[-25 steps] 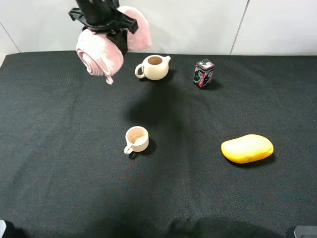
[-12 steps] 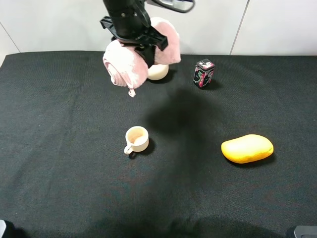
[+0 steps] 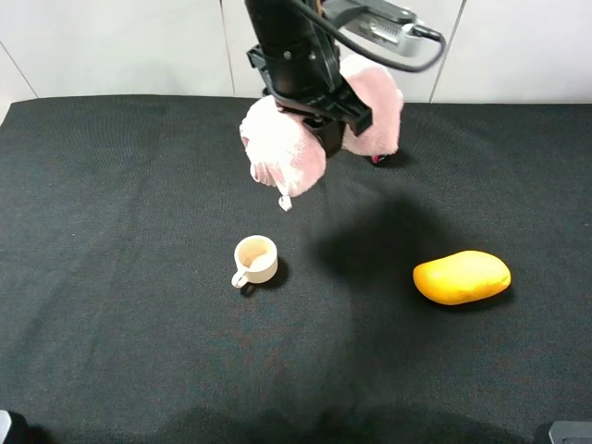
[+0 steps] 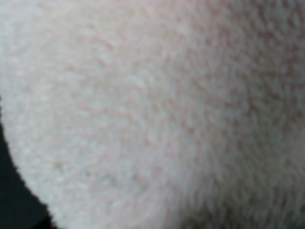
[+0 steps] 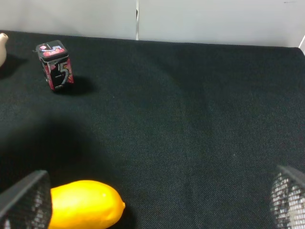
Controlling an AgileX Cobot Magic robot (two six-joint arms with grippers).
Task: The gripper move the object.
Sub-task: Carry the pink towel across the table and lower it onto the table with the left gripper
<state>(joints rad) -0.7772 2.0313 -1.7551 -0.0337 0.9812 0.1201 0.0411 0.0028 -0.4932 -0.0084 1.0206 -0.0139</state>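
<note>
The left gripper (image 3: 322, 120) is clamped on the middle of the pink towel (image 3: 282, 153), holding it clear of the bench (image 3: 111, 277). The towel's long axis runs across the jaws, one lobe on each side.

A rolled towel (image 3: 287, 153) hangs above the rear middle of the tabletop (image 3: 111, 231), clamped in the left pincer (image 3: 321, 116).
The cup (image 3: 255, 259) stands in front of the rolled towel, slightly left; the mango-shaped thing (image 3: 462, 277) lies well to the cup's right; the tin (image 5: 56, 65) stands behind, near the back edge.
</note>
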